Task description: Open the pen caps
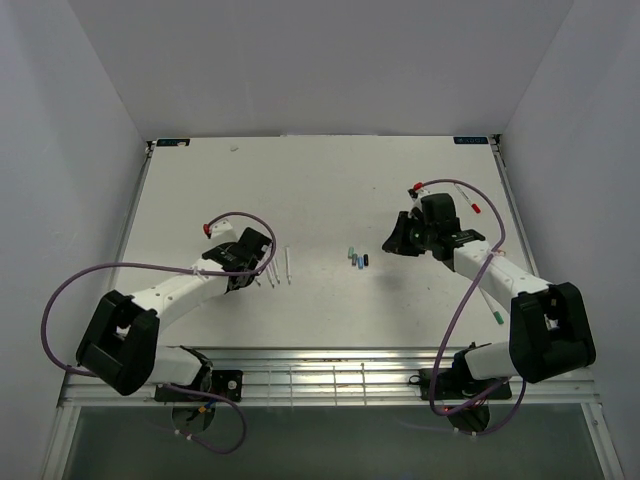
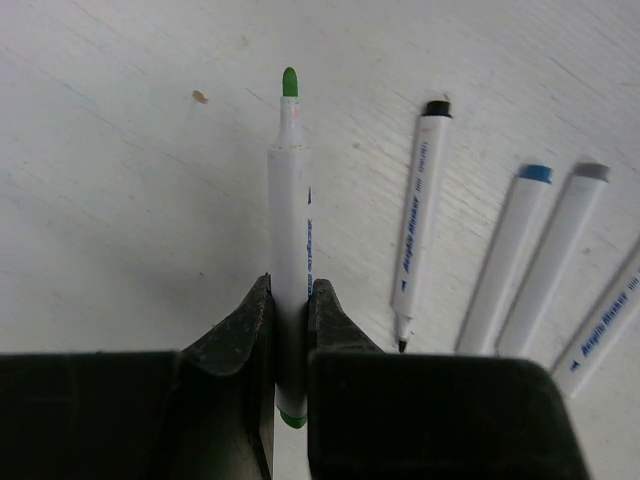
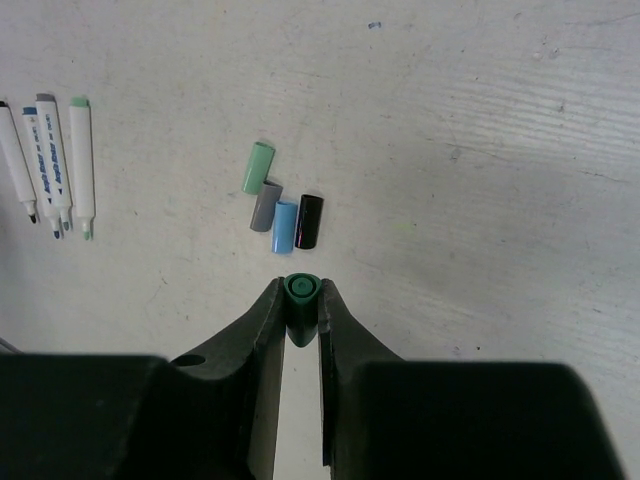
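Note:
My left gripper (image 2: 290, 300) is shut on a white pen (image 2: 288, 220) whose bare green tip points away from me, just above the table. Four uncapped pens, black (image 2: 420, 220), blue (image 2: 510, 260), grey and light green, lie to its right. My right gripper (image 3: 300, 300) is shut on a dark green pen cap (image 3: 300, 290), held end-on above the table. Ahead of it four loose pen caps lie together: light green (image 3: 258, 167), grey (image 3: 266, 205), blue (image 3: 286, 226) and black (image 3: 310, 221). In the top view the left gripper (image 1: 250, 262) and right gripper (image 1: 398, 238) flank the caps (image 1: 357, 259).
White pens (image 1: 280, 268) lie in a row beside the left gripper. Another white pen with a green end (image 1: 490, 305) lies under the right arm near the table's right side. Purple cables loop off both arms. White walls close in the table (image 1: 320, 180).

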`<state>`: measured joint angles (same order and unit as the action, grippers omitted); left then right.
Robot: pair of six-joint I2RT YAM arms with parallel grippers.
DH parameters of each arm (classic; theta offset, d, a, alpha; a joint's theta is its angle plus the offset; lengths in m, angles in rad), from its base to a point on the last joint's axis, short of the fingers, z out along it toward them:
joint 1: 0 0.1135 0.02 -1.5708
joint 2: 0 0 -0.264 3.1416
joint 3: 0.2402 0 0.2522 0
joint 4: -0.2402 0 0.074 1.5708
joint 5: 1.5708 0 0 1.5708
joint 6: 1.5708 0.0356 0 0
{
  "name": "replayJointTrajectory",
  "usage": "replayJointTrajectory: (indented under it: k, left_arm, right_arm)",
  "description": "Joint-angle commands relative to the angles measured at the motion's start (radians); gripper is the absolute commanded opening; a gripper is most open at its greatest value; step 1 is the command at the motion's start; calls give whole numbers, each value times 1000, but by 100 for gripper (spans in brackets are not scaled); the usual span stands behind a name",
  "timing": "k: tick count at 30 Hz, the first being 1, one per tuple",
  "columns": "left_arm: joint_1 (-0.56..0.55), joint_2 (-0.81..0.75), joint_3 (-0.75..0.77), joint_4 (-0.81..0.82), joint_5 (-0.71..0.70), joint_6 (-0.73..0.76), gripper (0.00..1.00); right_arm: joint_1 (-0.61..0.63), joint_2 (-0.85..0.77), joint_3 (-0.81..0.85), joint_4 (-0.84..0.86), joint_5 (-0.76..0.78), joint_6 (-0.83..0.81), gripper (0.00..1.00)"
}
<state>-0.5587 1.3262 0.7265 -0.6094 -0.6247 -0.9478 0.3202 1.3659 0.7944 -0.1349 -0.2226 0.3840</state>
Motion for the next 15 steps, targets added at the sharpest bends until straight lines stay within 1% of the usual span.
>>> replayJointTrajectory:
  k: [1, 11, 13, 15]
  left_arm:
    - [49, 54, 11, 3, -55, -9, 0]
    - [79, 105, -38, 213, 25, 98, 0]
    - [82, 103, -47, 244, 48, 119, 5]
    - [86, 107, -56, 264, 56, 126, 12]
  right_arm:
    - [-1, 18, 0, 3, -8, -25, 8]
    - [-1, 99, 8, 21, -37, -22, 8]
    - [-3, 107, 6, 29, -40, -20, 8]
    - [-3, 125, 3, 47, -58, -14, 9]
